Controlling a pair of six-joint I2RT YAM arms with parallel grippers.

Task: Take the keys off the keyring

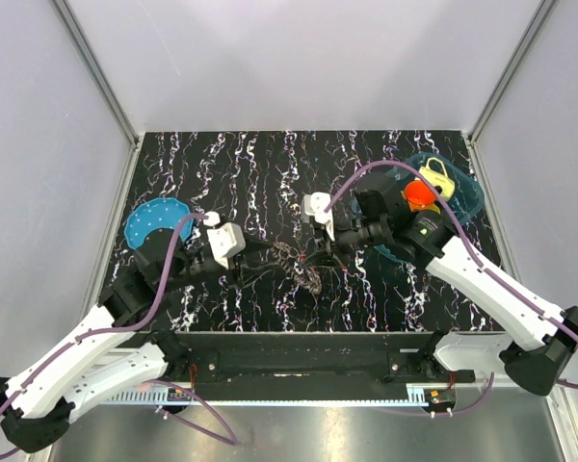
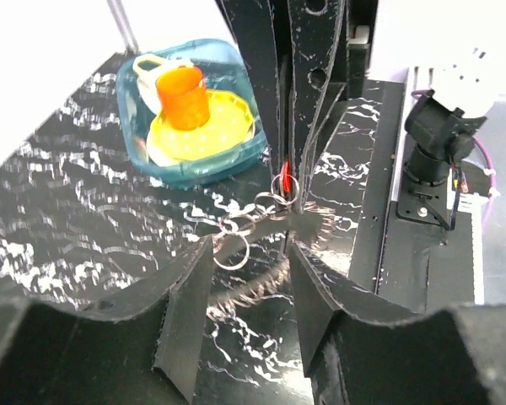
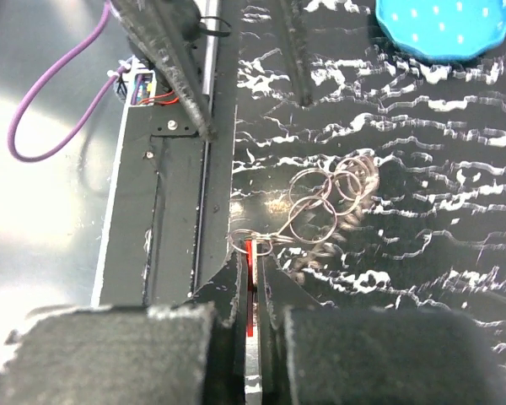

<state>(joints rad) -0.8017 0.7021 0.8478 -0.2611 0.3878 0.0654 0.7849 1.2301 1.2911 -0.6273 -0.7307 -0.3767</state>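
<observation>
The table (image 1: 270, 164) is black with white squiggly lines (a bit like marble). Plain grey walls (image 1: 308, 58) stand around it. A shiny metal sheet (image 1: 299, 438) lies in front.

The table (image 1: 270, 164) is patterned in black with white, faintly violet marbled streaks. The keyring (image 3: 316, 207) is seen as linked silver-grey rings, and the keys (image 1: 303, 271) as a dull grey-brown cluster. The red piece (image 3: 251, 291) is coloured bright red. The left gripper (image 2: 249, 253) and the right gripper (image 3: 253, 263) are finished in black. The arms (image 1: 87, 361) are cased in white with black joints, and the cables (image 3: 17, 139) are sheathed in purple. The disc (image 3: 443, 25) is coloured bright blue and dotted with white. The tray (image 2: 141, 135) is tinted translucent teal; the cup (image 2: 184, 97) is coloured orange, the plate (image 2: 215, 135) yellow, the mug (image 2: 150, 66) cream. The walls (image 1: 39, 144) are seen in pale grey.
</observation>
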